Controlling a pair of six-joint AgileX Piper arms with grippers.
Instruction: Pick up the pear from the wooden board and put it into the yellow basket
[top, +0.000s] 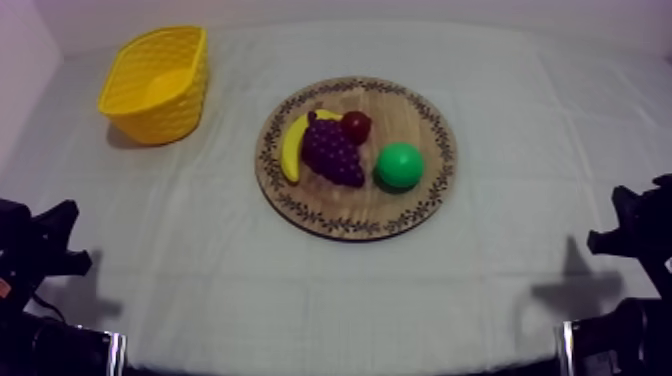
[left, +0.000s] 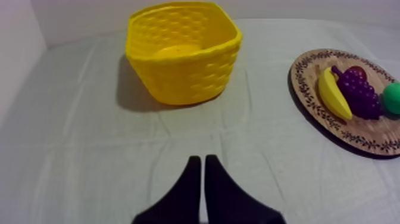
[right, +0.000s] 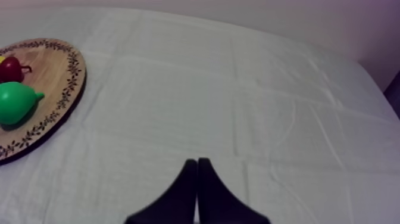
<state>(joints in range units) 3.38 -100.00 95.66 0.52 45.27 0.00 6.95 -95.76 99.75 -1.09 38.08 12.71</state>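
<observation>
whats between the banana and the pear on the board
The grapes lie between the banana and the pear on the board, as the top view shows; the small red fruit sits beside the grapes' far end.

We find no writing, label, brand, number or sign to read anywhere. The rim of the wooden board (top: 356, 226) carries only a leaf-like ornament, no letters. The yellow basket (top: 165, 115) shows only its woven pattern.
</observation>
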